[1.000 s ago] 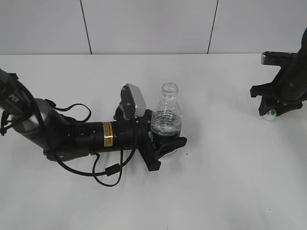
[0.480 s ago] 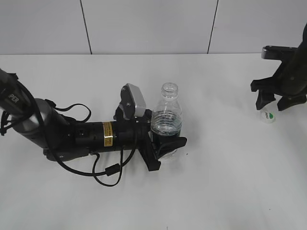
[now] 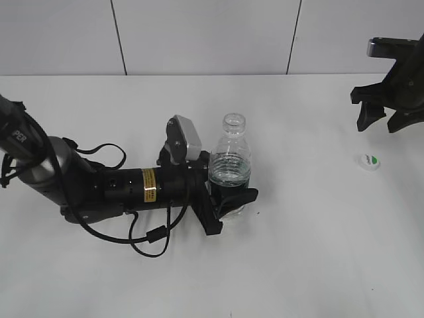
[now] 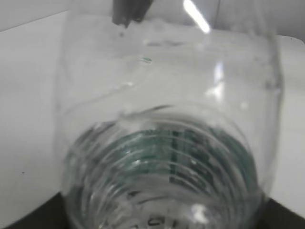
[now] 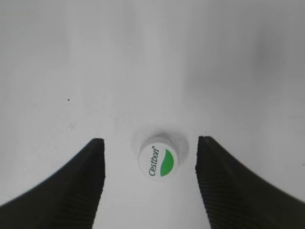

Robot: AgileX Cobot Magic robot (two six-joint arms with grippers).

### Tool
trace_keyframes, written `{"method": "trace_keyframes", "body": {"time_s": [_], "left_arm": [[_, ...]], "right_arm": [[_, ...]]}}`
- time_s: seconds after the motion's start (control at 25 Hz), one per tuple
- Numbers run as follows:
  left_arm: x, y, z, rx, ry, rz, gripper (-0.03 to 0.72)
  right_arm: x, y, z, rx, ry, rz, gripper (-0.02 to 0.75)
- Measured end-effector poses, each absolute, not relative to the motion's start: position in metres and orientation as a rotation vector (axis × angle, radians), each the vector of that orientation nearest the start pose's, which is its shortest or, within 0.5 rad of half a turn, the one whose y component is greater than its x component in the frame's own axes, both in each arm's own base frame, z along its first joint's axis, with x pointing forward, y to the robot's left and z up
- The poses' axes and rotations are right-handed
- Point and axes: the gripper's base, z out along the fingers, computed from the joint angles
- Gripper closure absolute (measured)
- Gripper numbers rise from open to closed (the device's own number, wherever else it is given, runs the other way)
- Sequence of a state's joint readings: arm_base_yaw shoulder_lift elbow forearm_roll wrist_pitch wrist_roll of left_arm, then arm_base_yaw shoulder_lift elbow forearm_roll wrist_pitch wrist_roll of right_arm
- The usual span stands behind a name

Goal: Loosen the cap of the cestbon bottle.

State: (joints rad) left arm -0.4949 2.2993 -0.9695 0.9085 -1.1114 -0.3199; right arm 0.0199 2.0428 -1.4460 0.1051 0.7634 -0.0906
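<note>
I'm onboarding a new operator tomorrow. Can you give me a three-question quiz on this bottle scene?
1. True or false: the cap sits on the cestbon bottle.
2. Which hand grips the bottle: A) left hand B) right hand
3. Fill in: the right hand's fingers are ____, with the cap lying on the table between and below them.

Key: 1 false, the neck is bare and the cap lies on the table; 2 A; 3 open.

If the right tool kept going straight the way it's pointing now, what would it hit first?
Most likely the cap. In the right wrist view the right tool points down at the white table, fingers apart, with the cap lying between them. Depth is unclear, so the fingers might reach the table beside it instead.
</note>
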Motion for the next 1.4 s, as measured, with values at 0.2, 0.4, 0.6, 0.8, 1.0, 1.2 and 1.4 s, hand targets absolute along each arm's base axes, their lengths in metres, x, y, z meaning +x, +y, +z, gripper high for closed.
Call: {"method": "trace_keyframes", "body": {"time_s": [0.2,0.4,0.6,0.8,1.0,1.2,1.4], "left_arm": [[0.304,-0.237,0.056,1.103,1.572,-0.946,0.286],[0.305,-0.237,0.056,1.082,1.585,-0.956,0.270],[0.306,-0.236,0.055,1.077,1.602,-0.946,0.237],[0.306,-0.235,0.053,1.082,1.626,-0.929,0.210],[0.303,-0.233,0.053,1.078,1.645,-0.922,0.203],[0.297,-0.231,0.064,1.053,1.599,-0.959,0.203],[0.297,-0.232,0.077,1.044,1.554,-0.968,0.203]], "right_arm": [[0.418,0.015,0.167,-0.065,2.845,0.105,0.276],[0.418,0.015,0.167,-0.065,2.845,0.105,0.276],[0.418,0.015,0.167,-0.065,2.846,0.105,0.276],[0.418,0.015,0.167,-0.065,2.846,0.105,0.276],[0.418,0.015,0.167,-0.065,2.846,0.105,0.276],[0.418,0.015,0.167,-0.065,2.846,0.105,0.276],[0.418,0.015,0.167,-0.065,2.846,0.105,0.276]]}}
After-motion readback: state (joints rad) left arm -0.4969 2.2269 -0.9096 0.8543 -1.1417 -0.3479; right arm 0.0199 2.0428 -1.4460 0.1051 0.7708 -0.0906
